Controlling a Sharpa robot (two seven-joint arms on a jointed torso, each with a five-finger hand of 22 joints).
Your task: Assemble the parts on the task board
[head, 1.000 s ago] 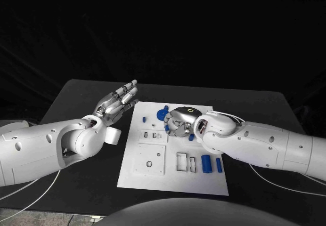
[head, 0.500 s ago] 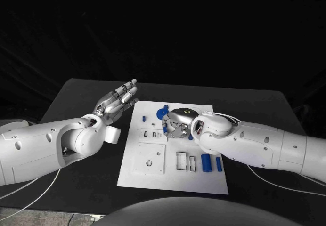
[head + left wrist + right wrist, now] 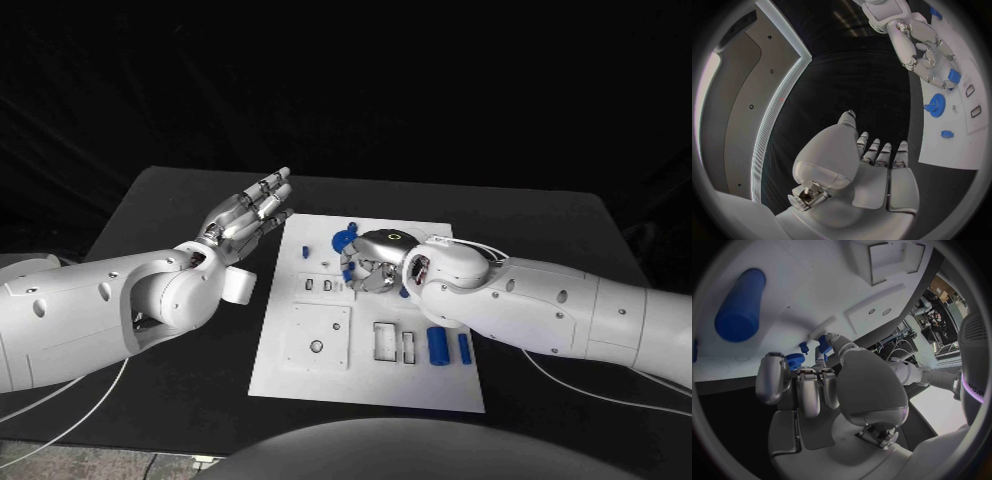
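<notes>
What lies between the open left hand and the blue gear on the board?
In the head view, bare black table, the white task board's edge and a small blue part separate left hand from blue gear.

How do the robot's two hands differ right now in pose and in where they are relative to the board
The left hand is held flat with fingers straight, beside the task board over the black table; the right hand is curled, fingers bent down over the board. The left hand holds nothing; the right hand's fingers are at a small blue part. Both are silver, on white arms.
</notes>
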